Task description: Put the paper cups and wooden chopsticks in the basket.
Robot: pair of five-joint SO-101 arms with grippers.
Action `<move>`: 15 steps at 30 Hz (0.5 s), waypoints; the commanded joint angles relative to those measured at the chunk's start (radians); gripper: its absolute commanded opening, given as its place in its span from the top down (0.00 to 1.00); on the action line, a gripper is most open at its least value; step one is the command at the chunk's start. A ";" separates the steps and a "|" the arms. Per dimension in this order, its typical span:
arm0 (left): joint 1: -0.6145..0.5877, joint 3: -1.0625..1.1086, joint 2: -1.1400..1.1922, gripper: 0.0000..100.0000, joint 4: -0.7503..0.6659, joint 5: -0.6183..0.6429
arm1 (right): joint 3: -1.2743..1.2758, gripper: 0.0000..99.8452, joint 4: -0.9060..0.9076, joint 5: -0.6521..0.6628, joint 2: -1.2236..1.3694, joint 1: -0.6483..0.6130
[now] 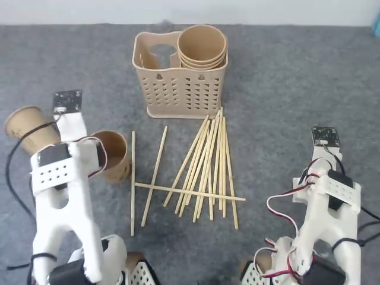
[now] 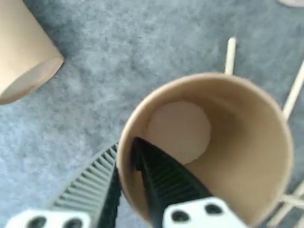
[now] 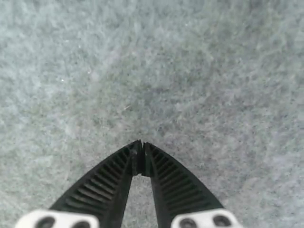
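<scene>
Surface: grey carpet [image 1: 285, 89].
Left gripper [image 2: 125, 146]: clamped on paper cup [image 2: 237, 142] wall, 1 jaw inside.
Right gripper [image 3: 141, 148]: pinched closed, empty, over carpet.
Basket [image 1: 178, 95]: holds stacked cups [image 1: 202, 44].

Basket [image 1: 178, 89] half free beside stacked cups [image 1: 202, 44]

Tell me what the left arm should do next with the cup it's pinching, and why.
Probably lift it straight up. The left gripper is shut on the paper cup, one finger inside its wall, one outside, and the basket stands farther back with walls the cup must clear.
</scene>
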 commanded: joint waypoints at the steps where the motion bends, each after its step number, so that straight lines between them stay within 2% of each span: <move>1: 0.028 -0.150 -0.041 0.99 0.083 0.054 | -0.006 0.99 -0.010 0.005 -0.035 0.005; 9: 0.029 -0.559 -0.041 0.99 0.356 0.137 | -0.006 0.99 -0.010 0.005 -0.035 0.005; 15: 0.126 -0.835 -0.040 0.99 0.485 0.219 | -0.006 0.99 -0.010 0.005 -0.035 0.005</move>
